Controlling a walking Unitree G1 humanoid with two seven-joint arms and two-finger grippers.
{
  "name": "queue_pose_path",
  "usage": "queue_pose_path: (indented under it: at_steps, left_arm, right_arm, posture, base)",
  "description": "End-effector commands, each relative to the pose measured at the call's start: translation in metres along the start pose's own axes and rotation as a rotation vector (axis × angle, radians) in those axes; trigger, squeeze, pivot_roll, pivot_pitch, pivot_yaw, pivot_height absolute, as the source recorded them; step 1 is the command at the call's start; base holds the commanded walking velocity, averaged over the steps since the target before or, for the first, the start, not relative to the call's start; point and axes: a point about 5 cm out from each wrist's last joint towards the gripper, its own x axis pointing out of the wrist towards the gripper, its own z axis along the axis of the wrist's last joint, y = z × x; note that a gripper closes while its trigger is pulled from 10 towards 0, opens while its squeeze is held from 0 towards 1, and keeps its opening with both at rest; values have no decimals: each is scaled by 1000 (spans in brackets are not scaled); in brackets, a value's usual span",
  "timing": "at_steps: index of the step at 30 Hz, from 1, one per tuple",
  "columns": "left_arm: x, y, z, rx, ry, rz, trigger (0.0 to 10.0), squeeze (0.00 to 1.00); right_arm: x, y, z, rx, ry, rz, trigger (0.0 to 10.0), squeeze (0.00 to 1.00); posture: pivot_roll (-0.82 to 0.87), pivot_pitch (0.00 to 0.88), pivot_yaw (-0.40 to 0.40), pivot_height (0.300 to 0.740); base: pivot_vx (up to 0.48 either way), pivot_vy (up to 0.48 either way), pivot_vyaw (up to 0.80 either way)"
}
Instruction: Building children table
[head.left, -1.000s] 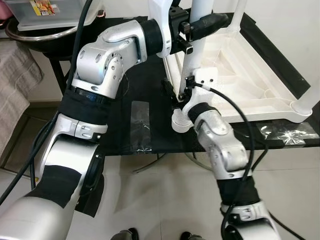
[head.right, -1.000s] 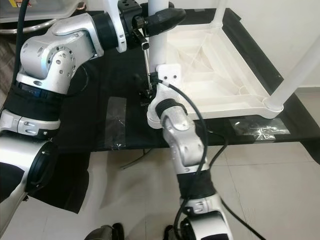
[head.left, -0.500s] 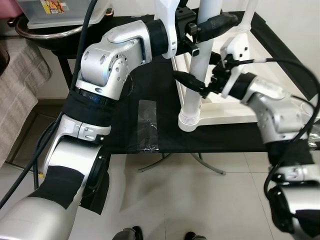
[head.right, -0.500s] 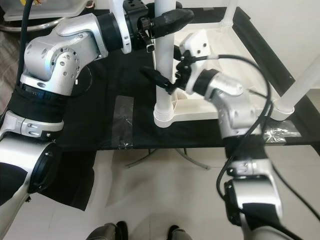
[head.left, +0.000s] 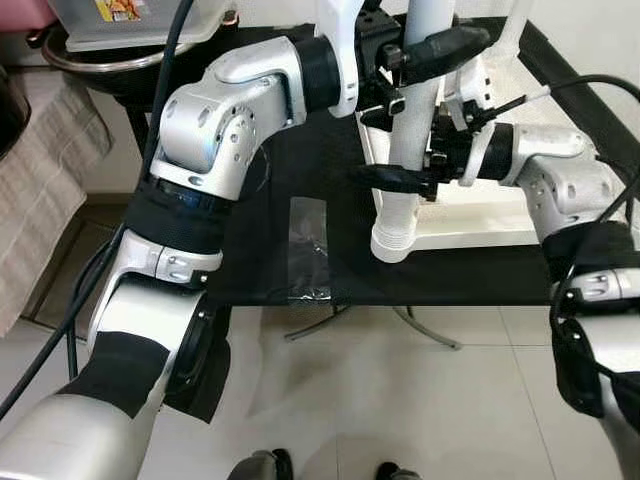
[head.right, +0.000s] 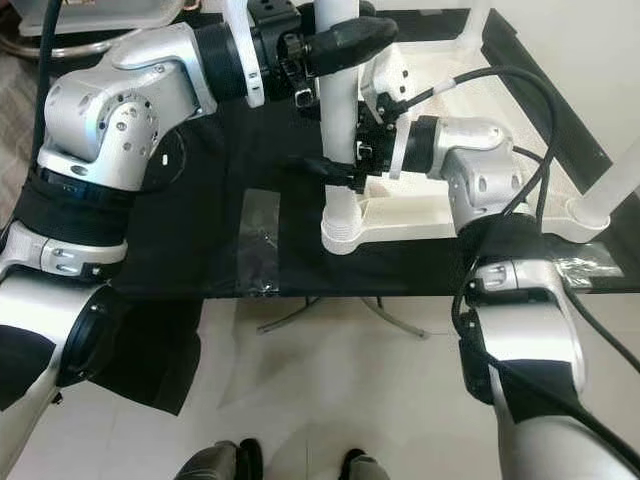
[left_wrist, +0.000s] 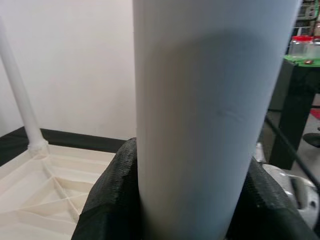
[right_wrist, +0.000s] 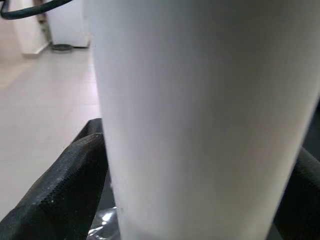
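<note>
Over black table (head.left: 250, 250): two pincers, left pincer (head.left: 440, 45) clamping one leg, right pincer (head.left: 395, 180) open around it (head.left: 415, 130).

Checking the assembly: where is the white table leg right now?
In the left eye view the white table leg stands upright at the upturned tabletop's near left corner, between the left tool above and right tool below.

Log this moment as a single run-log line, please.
left gripper: shut on table leg | right gripper: open around table leg, lower | tabletop: upside down

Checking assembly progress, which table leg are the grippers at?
The front leg, clamped by left gripper high, with right gripper open around it lower; the others stand untouched.
</note>
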Motion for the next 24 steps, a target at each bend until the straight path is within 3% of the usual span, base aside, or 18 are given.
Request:
queue_pose_path:
  at_steps: [1, 2, 8, 20, 21, 22, 23, 24]
  left_arm:
    - [9, -13, 0, -30, 2, -109, 0, 0]
    - [10, -15, 2, -31, -3, -128, 0, 0]
    - [14, -15, 5, -31, -13, -189, 0, 0]
    - [13, 6, -11, -37, -22, -182, 0, 0]
    - [14, 7, -12, -39, -31, -160, 7098, 1000]
    - [14, 7, -12, -39, -31, -160, 7098, 1000]
    - [16, 8, -13, -45, -42, -160, 10000, 1000]
    - [18, 7, -12, -46, -55, -158, 10000, 1000]
  right_arm:
    - [9, 2, 2, -17, 1, 53, 10000, 0]
    - [11, 4, 0, -16, 8, 80, 0, 0]
    - [19, 9, -7, -26, 50, 196, 0, 0]
    - [19, 7, -8, -75, 59, 171, 0, 0]
    - [20, 6, -7, -81, 45, 150, 0, 0]
    - [20, 6, -7, -81, 45, 150, 0, 0]
    - [20, 5, -6, -84, 22, 123, 0, 0]
    - [20, 4, -5, -85, 2, 99, 0, 0]
  posture:
    - [171, 240, 63, 740]
    - [174, 243, 64, 740]
    - [170, 242, 65, 740]
    - [155, 236, 61, 740]
    - [153, 235, 59, 740]
    - [153, 235, 59, 740]
    - [147, 233, 57, 740]
    - [146, 234, 56, 740]
  base:
    - [0, 0, 0]
    - [0, 0, 0]
    - [0, 0, 0]
    - [0, 0, 0]
    - [0, 0, 0]
    - [0, 0, 0]
    - [0, 0, 0]
    - [0, 0, 0]
